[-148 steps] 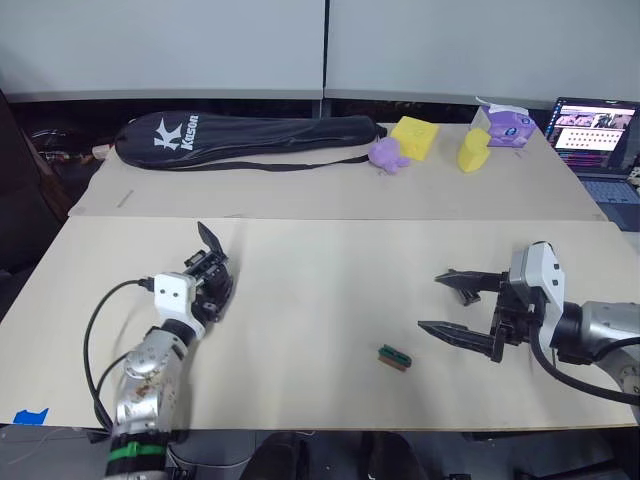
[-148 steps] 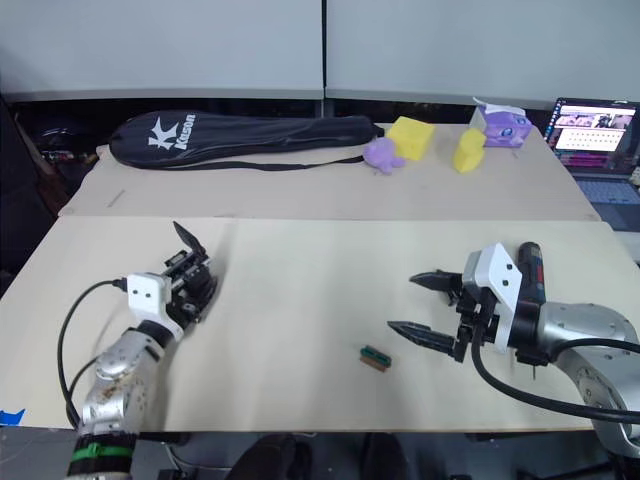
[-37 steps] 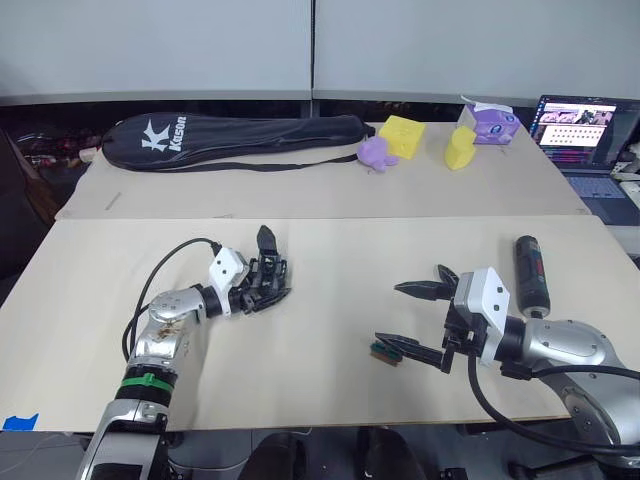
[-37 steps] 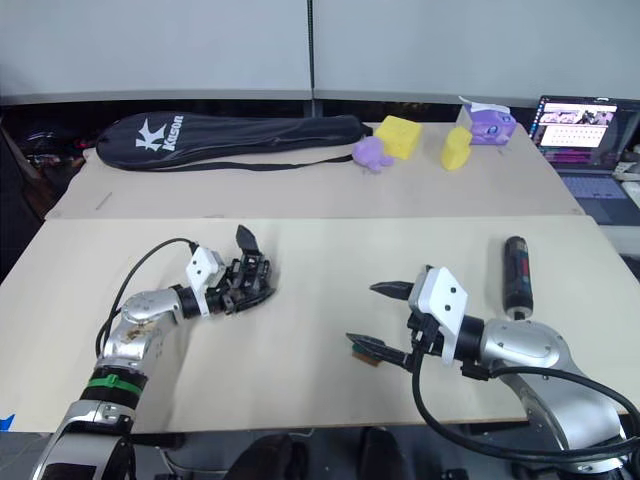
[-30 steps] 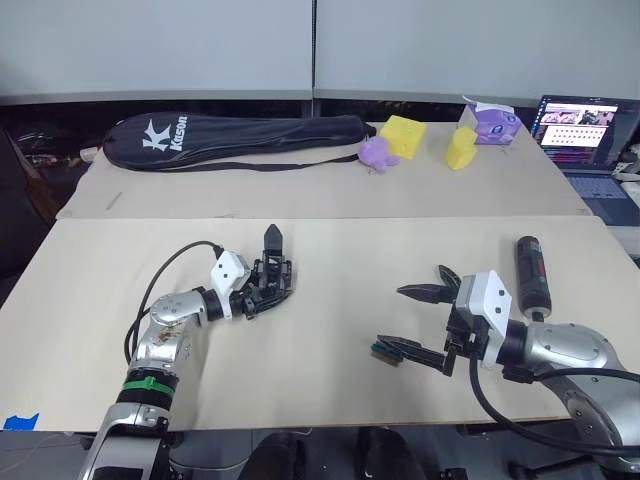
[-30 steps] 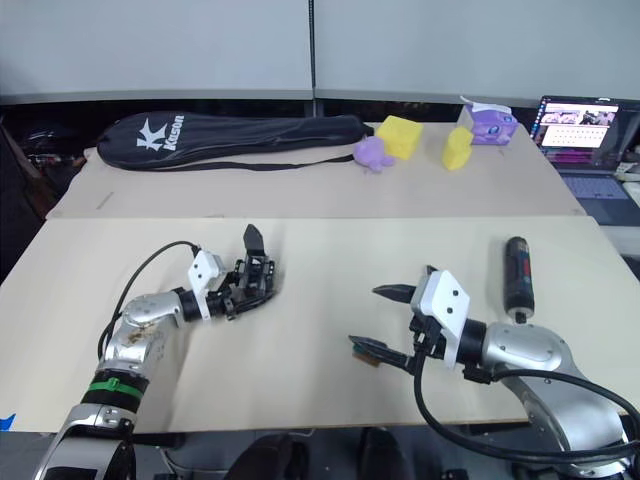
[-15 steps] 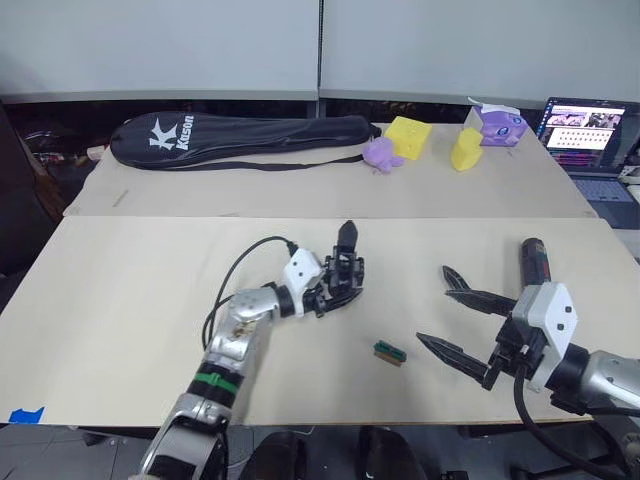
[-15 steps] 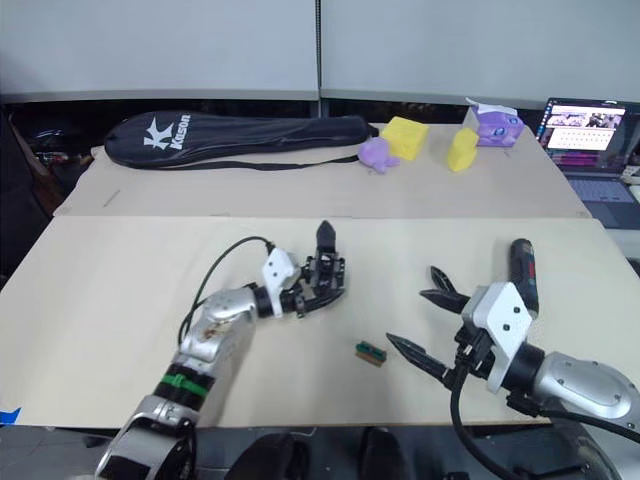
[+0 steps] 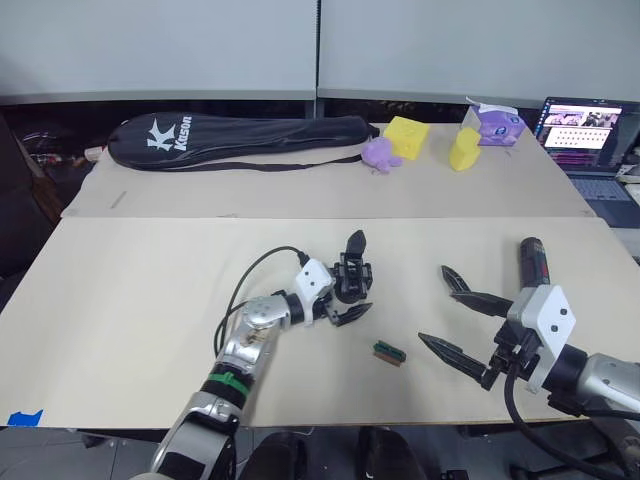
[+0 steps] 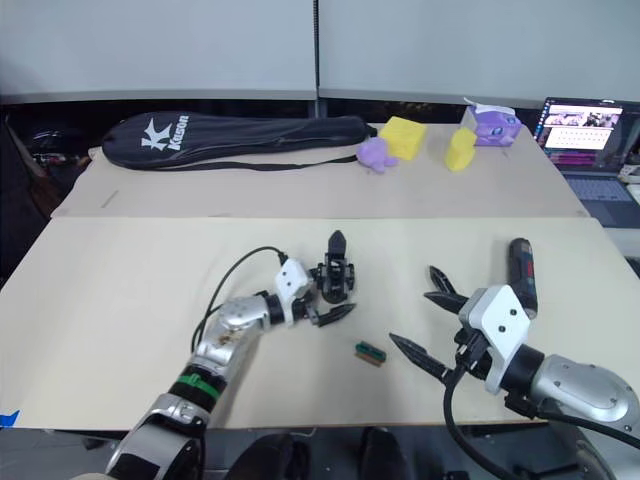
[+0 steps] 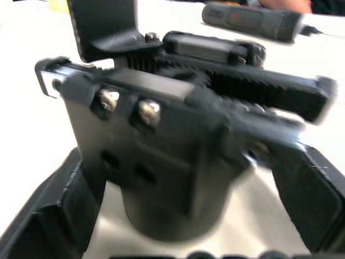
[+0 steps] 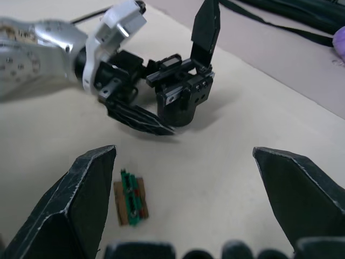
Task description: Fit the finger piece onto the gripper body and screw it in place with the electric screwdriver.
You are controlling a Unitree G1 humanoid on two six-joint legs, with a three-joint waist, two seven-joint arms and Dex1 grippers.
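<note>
**Q:** What is shown at the middle of the table (image 9: 130,290)?

**A:** The gripper body (image 9: 352,274) is seen standing on its round base, with its one pointed finger raised. The left gripper (image 9: 351,298) is spread wide about that base. One claw is laid along the near side of the body, and the other is taken to be behind it. Whether the base is actually touched cannot be told.

**Q:** And the other arm?

**A:** The right gripper (image 9: 458,326) is held wide and empty, well to the right of the body. The electric screwdriver (image 9: 531,265) is laid flat farther right of the body, beyond that gripper. A small green-and-brown piece (image 9: 392,353) is seen between the body and the right gripper, a little nearer the camera than the body.

**Q:** Which step is judged to be in hand?

**A:** The body is judged to be in the course of being let go by the left gripper, having just been set down. Nothing appears to have been screwed down yet.

**Q:** How is that step done well?

**A:** The base is best let go while it stands flat on the table, with the claws kept clear of the rail on top of the body. The claws should be opened fully before they are drawn back, since the body is likely to be tipped if one catches it. The raised finger should not be knocked. The green-and-brown piece should be avoided when the right gripper is brought toward the body.
</note>
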